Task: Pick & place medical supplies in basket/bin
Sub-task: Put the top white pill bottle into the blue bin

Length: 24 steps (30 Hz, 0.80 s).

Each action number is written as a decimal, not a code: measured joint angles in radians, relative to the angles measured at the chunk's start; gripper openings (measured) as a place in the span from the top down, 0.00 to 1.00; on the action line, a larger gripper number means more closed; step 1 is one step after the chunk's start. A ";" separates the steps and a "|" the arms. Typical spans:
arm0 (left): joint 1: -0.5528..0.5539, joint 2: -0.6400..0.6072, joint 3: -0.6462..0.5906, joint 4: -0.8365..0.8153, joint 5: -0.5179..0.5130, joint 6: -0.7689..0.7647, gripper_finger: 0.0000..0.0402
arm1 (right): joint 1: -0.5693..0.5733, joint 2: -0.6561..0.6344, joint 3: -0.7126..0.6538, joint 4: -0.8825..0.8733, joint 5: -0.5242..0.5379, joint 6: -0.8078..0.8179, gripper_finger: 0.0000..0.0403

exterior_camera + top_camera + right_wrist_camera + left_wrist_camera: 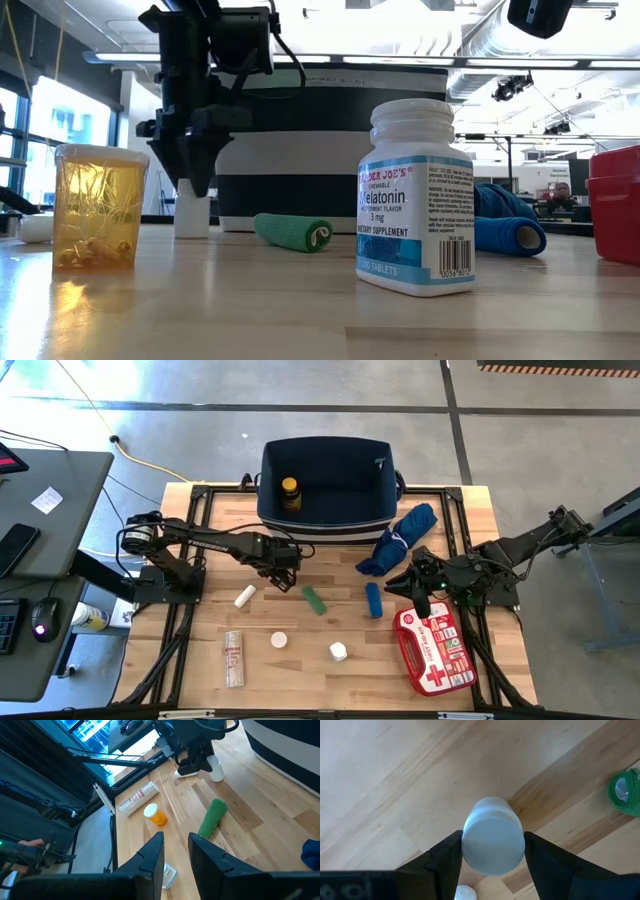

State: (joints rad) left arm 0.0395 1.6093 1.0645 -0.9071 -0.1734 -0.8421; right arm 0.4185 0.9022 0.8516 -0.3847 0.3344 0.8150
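Risk of tipping: left gripper (492, 851) fingers clamp white bottle (493, 841) upright on table (300, 660), before navy bin (325, 480). Could slip if lifted off-centre. Right gripper (176, 851) empty, slightly parted.

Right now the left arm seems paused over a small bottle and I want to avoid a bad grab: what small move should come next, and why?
Probably close the left claw a touch further on the small white bottle. In the wrist view its fingers flank the cap closely, and the bottle stands upright on the table, so it looks centred. Then lift towards the navy bin.
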 joint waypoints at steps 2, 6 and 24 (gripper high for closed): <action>0.000 0.000 0.000 0.000 0.000 0.000 0.41 | 0.000 0.000 0.000 0.000 0.000 -0.001 0.80; 0.000 0.000 0.000 0.001 0.000 0.004 0.41 | 0.000 0.000 0.000 0.000 0.000 -0.003 0.80; 0.000 0.000 0.028 -0.025 0.047 0.007 0.49 | 0.000 0.000 0.000 0.000 -0.003 -0.004 0.80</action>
State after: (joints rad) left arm 0.0394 1.6096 1.0923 -0.9324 -0.1260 -0.8347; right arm 0.4187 0.9023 0.8516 -0.3847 0.3316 0.8112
